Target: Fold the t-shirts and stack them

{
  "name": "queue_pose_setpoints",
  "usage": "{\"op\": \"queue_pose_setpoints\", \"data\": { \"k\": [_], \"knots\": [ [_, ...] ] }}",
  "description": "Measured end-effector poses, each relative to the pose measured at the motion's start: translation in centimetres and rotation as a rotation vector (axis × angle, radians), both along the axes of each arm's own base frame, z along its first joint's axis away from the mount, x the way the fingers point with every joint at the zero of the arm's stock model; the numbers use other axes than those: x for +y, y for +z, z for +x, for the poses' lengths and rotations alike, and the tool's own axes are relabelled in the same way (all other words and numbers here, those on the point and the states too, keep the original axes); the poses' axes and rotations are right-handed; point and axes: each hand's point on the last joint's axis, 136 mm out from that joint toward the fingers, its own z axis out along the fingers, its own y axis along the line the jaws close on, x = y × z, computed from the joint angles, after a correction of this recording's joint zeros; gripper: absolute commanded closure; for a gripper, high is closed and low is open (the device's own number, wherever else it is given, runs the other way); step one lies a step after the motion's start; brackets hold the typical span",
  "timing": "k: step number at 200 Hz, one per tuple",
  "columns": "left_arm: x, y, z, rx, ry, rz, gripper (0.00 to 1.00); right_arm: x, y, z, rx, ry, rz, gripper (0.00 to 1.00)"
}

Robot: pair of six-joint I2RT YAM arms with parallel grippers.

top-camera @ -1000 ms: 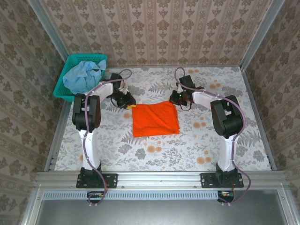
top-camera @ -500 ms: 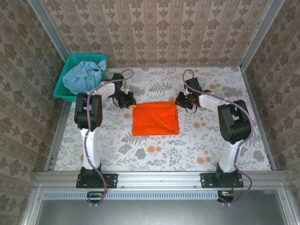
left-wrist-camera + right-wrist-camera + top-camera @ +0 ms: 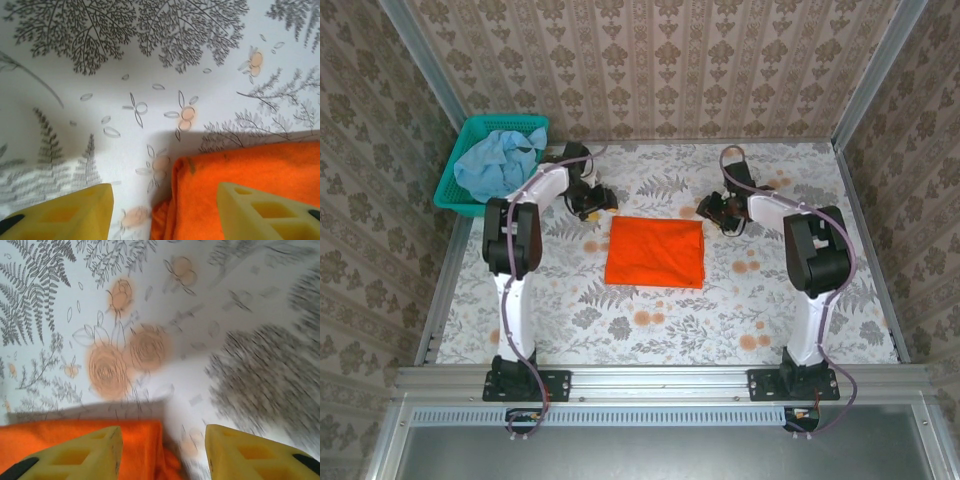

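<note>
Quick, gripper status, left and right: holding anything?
Left gripper: jaws open, holding nothing, above a corner of the orange t-shirt.
Right gripper: jaws open, holding nothing.

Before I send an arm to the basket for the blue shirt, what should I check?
1. Orange t-shirt folded flat on the table: ok.
2. Left jaws open, gripping nothing: ok.
3. Right jaws open, gripping nothing: ok.
4. Jaws raised clear of that shirt: cannot tell.
5. Blue t-shirt folded: not ok, bunched in the teal basket.
6. Shirts stacked: not ok.
</note>
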Motion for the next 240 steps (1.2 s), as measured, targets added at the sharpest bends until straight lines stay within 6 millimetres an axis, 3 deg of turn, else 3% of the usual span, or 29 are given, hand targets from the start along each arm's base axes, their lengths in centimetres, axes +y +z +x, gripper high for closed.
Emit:
{"op": "queue_pose_setpoints", "data": {
  "k": [20,32,48,68,94,130,152,208,240],
  "knots": [
    [-0.9,3.7,-1.3,-0.058,-0.02,-0.029,0.6,0.6,3.0,-2.3,-0.05,-0.009,0.029,0.71],
    [-2.4,6.0,-2.8,-0.08,-0.049,-0.077,0.66,2.3,4.6,-3.3,-0.086,0.015,0.068,0.77],
    [-5.0,7.5,-4.9,-0.083,-0.111,-0.143,0.69,5.0,5.1,-4.4,-0.093,0.059,0.126,0.81],
    [-8.4,6.3,-8.2,-0.023,-0.201,-0.199,0.7,8.3,3.3,-6.2,-0.038,0.123,0.169,0.82],
    [-10.7,1.8,-13.6,0.146,-0.264,-0.235,0.7,11.2,0.1,-9.0,0.062,0.168,0.2,0.82],
    [-9.4,-2.8,-17.6,0.313,-0.248,-0.216,0.69,12.0,-3.7,-12.8,0.18,0.176,0.214,0.78],
    [-8.1,-4.4,-18.9,0.342,-0.262,-0.183,0.64,11.7,-4.1,-13.2,0.182,0.184,0.214,0.75],
    [-5.3,-3.9,-20.1,0.202,-0.309,-0.126,0.32,8.7,-3.8,-12.7,0.145,0.159,0.223,0.63],
    [-2.8,-3.1,-19.1,0.148,-0.257,-0.037,0.24,6.2,-3.8,-11.6,0.16,0.102,0.19,0.6]
  ]
}}
